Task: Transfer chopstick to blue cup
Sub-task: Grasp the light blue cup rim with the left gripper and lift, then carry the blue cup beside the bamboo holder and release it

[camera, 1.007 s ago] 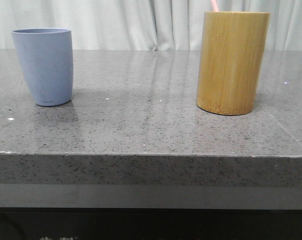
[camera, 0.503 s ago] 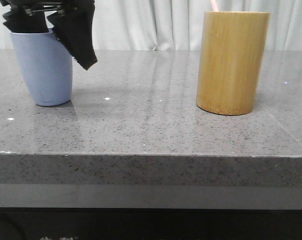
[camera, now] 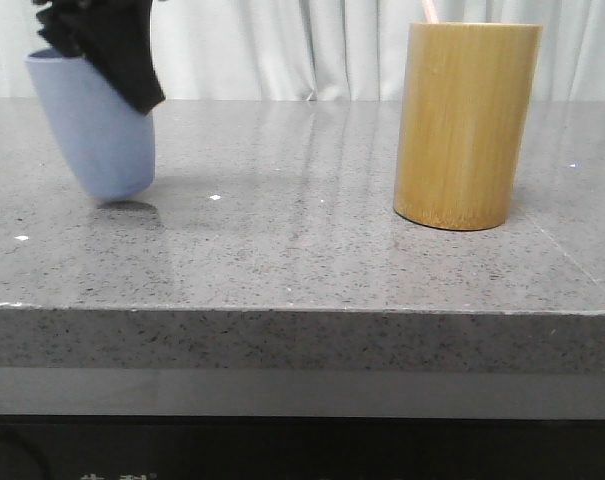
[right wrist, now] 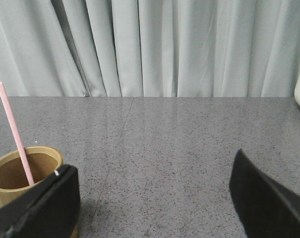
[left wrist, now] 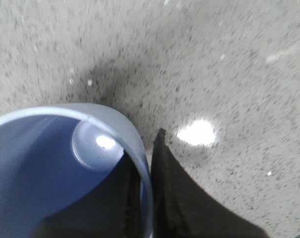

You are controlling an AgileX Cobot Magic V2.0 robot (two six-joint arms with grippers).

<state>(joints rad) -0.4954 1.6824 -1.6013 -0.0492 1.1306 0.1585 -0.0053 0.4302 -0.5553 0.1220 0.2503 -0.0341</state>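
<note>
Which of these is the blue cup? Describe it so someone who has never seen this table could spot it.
Start at the grey speckled table and look to its left side, far from the tall tan bamboo holder on the right. The blue cup is there, tilted and lifted just clear of the surface, with the black left gripper clamped on its rim. It is matte grey-blue, tapered, handleless, and shorter than the holder.

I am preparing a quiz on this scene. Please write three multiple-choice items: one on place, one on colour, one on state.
1. Where is the pale pink chopstick?
A. in the tan bamboo cylinder
B. in the grey-blue tapered cup
C. flat on the table

2. What colour is the speckled stone table?
A. white
B. grey
C. green

3. How is the cup?
A. upright on the table
B. lying on its side
C. tilted and lifted by the left gripper

Answers: 1 A, the stick rises from the cylinder's mouth; 2 B, the top is grey; 3 C, a shadow shows under its base.
</note>
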